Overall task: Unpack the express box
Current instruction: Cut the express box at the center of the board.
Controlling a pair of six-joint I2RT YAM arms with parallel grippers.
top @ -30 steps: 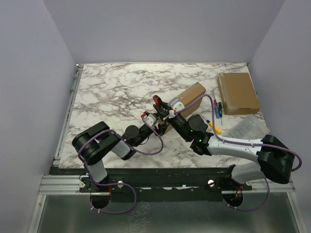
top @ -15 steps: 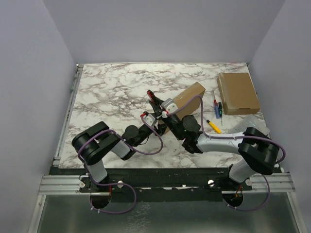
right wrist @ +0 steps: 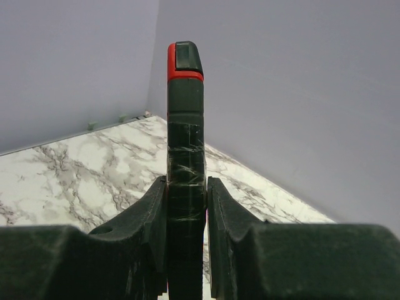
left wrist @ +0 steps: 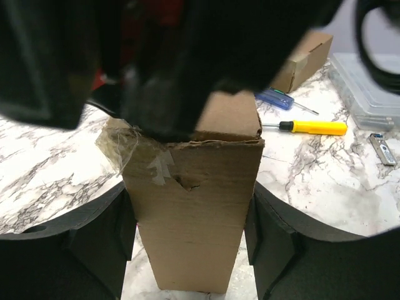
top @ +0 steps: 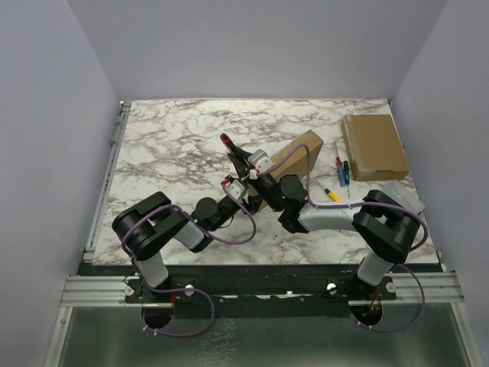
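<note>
Cardboard twice over: long express box (left wrist: 194,219) at the middle of the veined marble table (top: 168,145), torn at the end, tape peeling, clamped by the left gripper (left wrist: 187,247); flat second box (top: 374,145) far right. One yellow screwdriver (left wrist: 312,127) nearby. One black, red-banded cutter (right wrist: 185,125) pinched in the right gripper (right wrist: 186,212).

The left gripper (left wrist: 187,250) clasps a torn cardboard box (left wrist: 195,200), a yellow screwdriver (left wrist: 312,127) beyond.

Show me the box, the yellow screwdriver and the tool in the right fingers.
box (left wrist: 194,219): left wrist view, on its near cardboard face.
yellow screwdriver (left wrist: 315,127): left wrist view, on its handle.
tool (right wrist: 185,144): right wrist view, on its black body, below the red band.
</note>
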